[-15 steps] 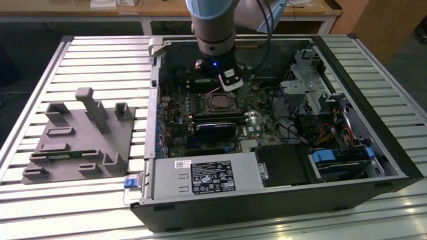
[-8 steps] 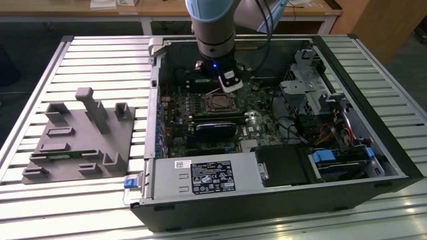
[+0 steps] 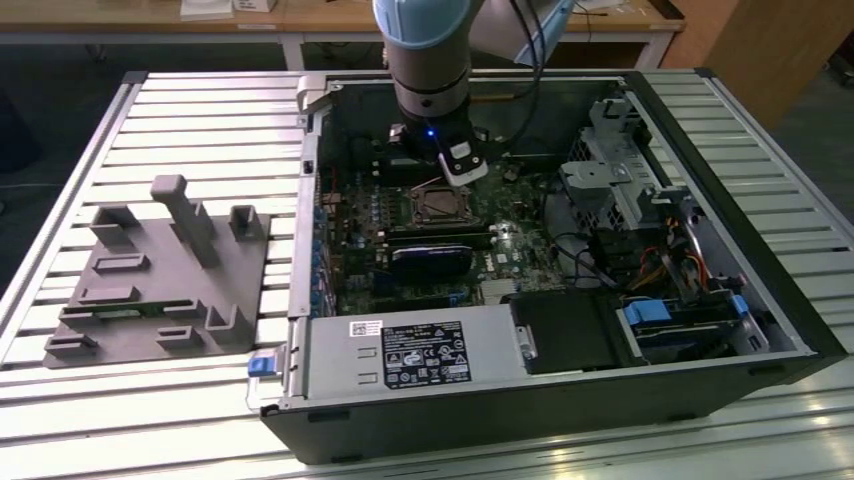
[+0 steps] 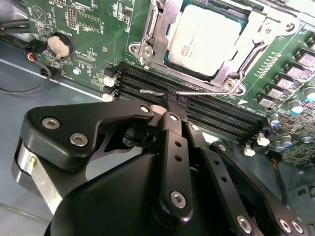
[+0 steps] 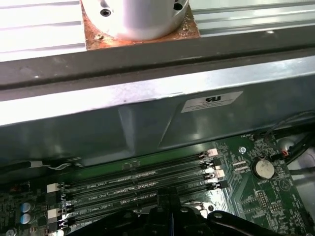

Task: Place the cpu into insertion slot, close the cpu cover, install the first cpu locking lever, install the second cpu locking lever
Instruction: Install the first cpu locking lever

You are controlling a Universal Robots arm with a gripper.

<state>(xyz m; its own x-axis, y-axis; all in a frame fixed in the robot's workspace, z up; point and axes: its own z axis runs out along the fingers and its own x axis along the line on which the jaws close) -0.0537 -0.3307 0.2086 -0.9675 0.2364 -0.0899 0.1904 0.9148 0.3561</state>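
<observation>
While the cpu (image 4: pixel 204 42) is sitting in the insertion slot (image 4: pixel 143 49) under the lowered cpu cover (image 4: pixel 261 29), the gripper (image 4: pixel 170 100) is pinching its fingers together on a thin locking lever (image 4: pixel 206 90), between the socket and the black memory slots (image 4: pixel 216 115).

A slatted metal table (image 3: pixel 200 115) stands before pale wooden desks (image 3: pixel 107 22).

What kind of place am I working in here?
Likely a robotics lab bench: an open computer case on a slatted metal table, grey fixture block beside it, wooden desks behind.
</observation>
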